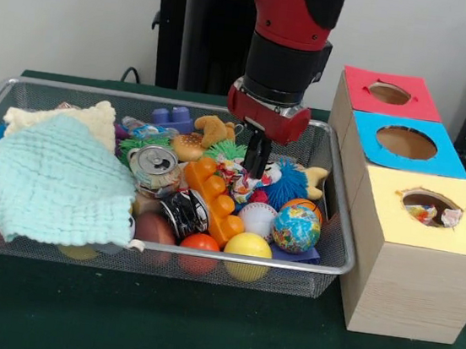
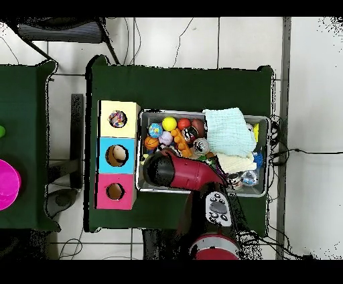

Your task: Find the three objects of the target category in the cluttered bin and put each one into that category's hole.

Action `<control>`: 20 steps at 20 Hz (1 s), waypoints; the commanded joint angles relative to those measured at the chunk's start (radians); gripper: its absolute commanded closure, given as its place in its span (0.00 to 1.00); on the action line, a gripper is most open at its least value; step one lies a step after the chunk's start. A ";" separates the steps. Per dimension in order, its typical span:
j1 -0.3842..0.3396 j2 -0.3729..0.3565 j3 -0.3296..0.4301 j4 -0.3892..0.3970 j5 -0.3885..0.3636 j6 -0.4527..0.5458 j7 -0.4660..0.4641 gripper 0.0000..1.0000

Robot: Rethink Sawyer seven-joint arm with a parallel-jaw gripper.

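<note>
The wire mesh bin (image 1: 182, 100) (image 2: 201, 112) holds a jumble of toys. My gripper (image 1: 254, 170) hangs down into its middle, closed on a crumpled colourful wrapper and beside a blue spiky ball (image 1: 290, 184). Close by lie an orange block toy (image 1: 213, 198), a baseball (image 1: 257, 218), a globe ball (image 1: 296, 227), a yellow ball (image 1: 248, 249) and a drink can (image 1: 156, 165). In the overhead view the arm (image 2: 184, 171) hides the gripper. Three holes stand beside the bin: red (image 1: 389, 93), blue (image 1: 406, 142) and yellow (image 1: 430, 207), the yellow one with items inside.
A mint cloth (image 1: 54, 174) (image 2: 224, 130) and a cream cloth (image 1: 61, 119) cover the bin's left half in the front view. A purple block (image 1: 173, 119) and a yellow plush (image 1: 213, 128) lie at the far wall. The wooden boxes (image 2: 118, 155) stand tight against the bin's side.
</note>
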 commanded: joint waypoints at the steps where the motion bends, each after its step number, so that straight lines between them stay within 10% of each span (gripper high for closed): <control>1: 0.011 -0.063 0.013 0.013 0.057 0.157 0.129 1.00; 11: -0.012 -0.229 0.038 0.003 0.079 0.333 0.103 1.00; 20: 0.018 -0.229 0.075 -0.051 0.140 0.256 0.149 1.00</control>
